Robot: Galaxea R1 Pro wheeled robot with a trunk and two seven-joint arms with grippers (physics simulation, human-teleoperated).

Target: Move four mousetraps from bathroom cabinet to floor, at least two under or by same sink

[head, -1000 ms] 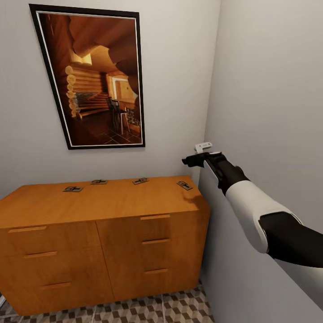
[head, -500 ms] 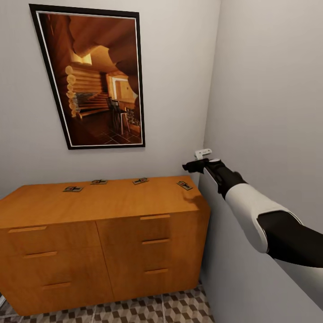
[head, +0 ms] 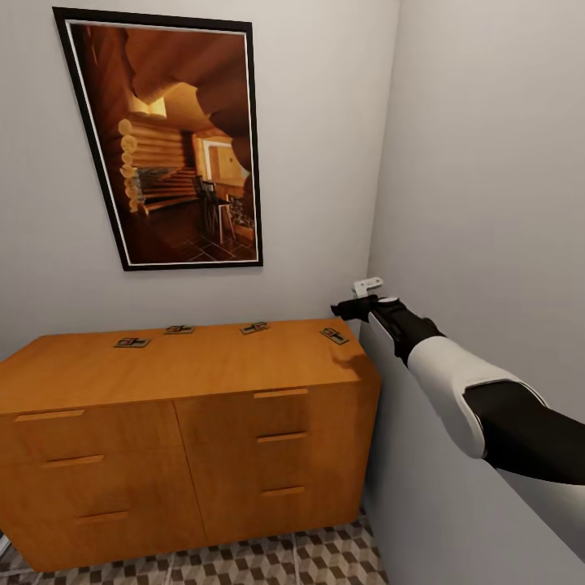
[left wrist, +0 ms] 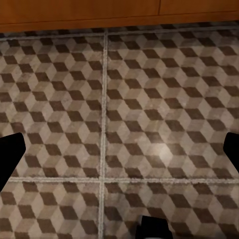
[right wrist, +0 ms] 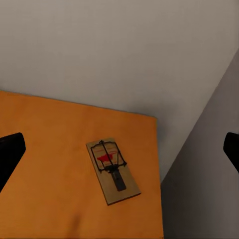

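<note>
— How is the right gripper (head: 345, 309) standing?

— It hangs in the air with its two black fingers (right wrist: 10, 152) spread wide apart and nothing between them. It is above the right end of the low orange-brown wooden cabinet (head: 187, 370), close to the corner of the grey walls (head: 479, 162).

— What lies nearest to it?

— Just below it, a small flat brown wooden mousetrap with dark wire and a red mark (right wrist: 113, 170) lies on the cabinet top, near the right edge. The fingers do not touch it.

— And the other traps?

— Going away from the gripper along the back of the top, there is a second mousetrap (head: 254, 327), then a third mousetrap (head: 179, 329), and the fourth mousetrap (head: 132, 342) lies farthest. All are flat and apart from one another. A large framed picture of a log interior (head: 166, 142) hangs on the wall above them.

— The left gripper (left wrist: 119, 149)?

— It is also released, the dark fingertips wide apart. It points down at the tiled bathroom floor with brown, beige and white cube pattern (left wrist: 149, 99), near the foot of the cabinet.
</note>
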